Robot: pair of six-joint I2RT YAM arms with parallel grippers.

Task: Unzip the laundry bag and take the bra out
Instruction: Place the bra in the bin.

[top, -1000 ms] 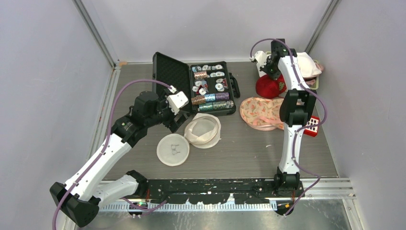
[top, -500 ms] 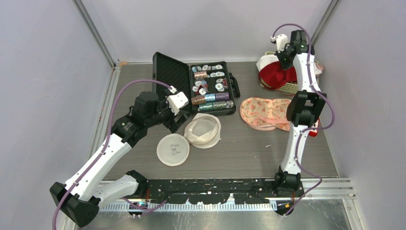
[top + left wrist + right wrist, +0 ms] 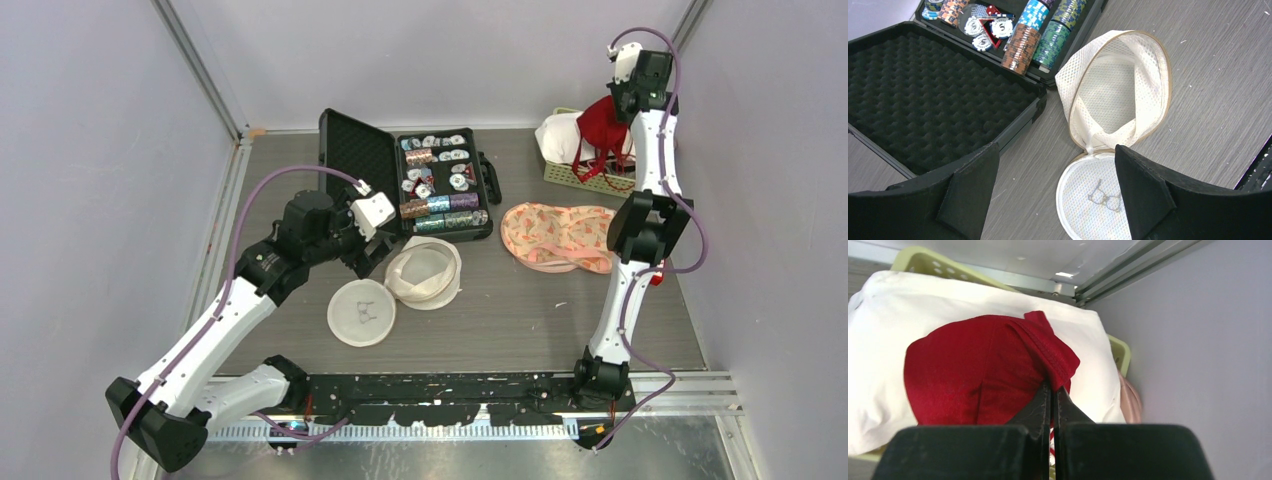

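though tiny from above, right hand [image 3: 1052, 387] clamped on bra [image 3: 963, 370] up close; left hand [image 3: 1053, 165] agape

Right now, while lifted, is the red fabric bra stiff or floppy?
Probably floppy: the red fabric bra droops from the right end effector, straps dangling. Likely light: a pinch on one edge carries it. Its straps might snag the pale green plastic basket.

left tool [image 3: 1058, 192] spread, up high | right tool [image 3: 1052, 392] clamped, up high
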